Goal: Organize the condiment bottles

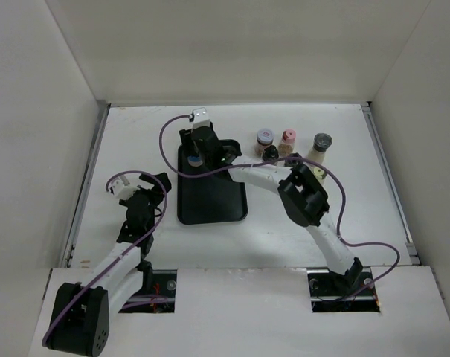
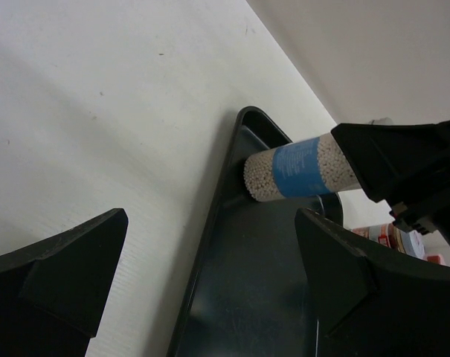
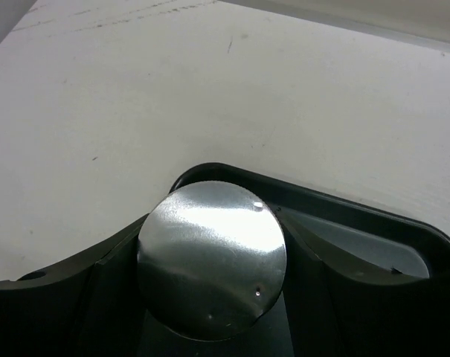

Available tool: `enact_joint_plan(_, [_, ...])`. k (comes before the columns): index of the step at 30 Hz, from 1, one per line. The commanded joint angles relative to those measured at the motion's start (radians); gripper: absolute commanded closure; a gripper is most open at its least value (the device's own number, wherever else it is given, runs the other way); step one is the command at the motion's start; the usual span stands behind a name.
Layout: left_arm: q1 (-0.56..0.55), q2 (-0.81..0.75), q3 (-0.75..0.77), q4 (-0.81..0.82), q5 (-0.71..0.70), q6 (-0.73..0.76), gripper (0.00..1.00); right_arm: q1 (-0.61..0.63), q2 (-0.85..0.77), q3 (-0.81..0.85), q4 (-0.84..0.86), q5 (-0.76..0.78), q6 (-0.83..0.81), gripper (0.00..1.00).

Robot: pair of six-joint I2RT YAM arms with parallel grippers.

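My right gripper (image 1: 198,147) is partly open around a silver-capped condiment bottle (image 1: 198,158) at the far left corner of the black tray (image 1: 213,201). In the right wrist view the round silver cap (image 3: 211,256) sits between my two dark fingers. The left wrist view shows that bottle (image 2: 299,169) with cream beads and a blue label, its base low over the tray's corner (image 2: 243,123); contact cannot be told. My left gripper (image 1: 144,184) stands open left of the tray with nothing between its fingers (image 2: 68,268). Several other bottles stand right of the tray.
A purple-capped bottle (image 1: 265,137), a pink-capped one (image 1: 288,138), a black-capped one (image 1: 270,153) and a dark-grey-capped one (image 1: 323,143) stand in a group at the back right. White walls close in the table on three sides.
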Motion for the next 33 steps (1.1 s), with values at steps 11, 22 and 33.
enact_joint_plan(11, [0.009, -0.005, 0.003, 0.037, 0.014, -0.004, 0.0, 0.025, -0.306, -0.155, 0.135, -0.04, 0.027, 0.07])
enact_joint_plan(22, [-0.017, -0.043, -0.002, 0.037, -0.002, 0.003, 0.0, -0.113, -0.842, -0.814, 0.118, 0.109, 0.044, 0.68])
enact_joint_plan(33, [-0.021, -0.023, 0.004, 0.037, -0.004, 0.005, 0.0, -0.227, -0.854, -0.917, 0.043, 0.129, 0.084, 0.45])
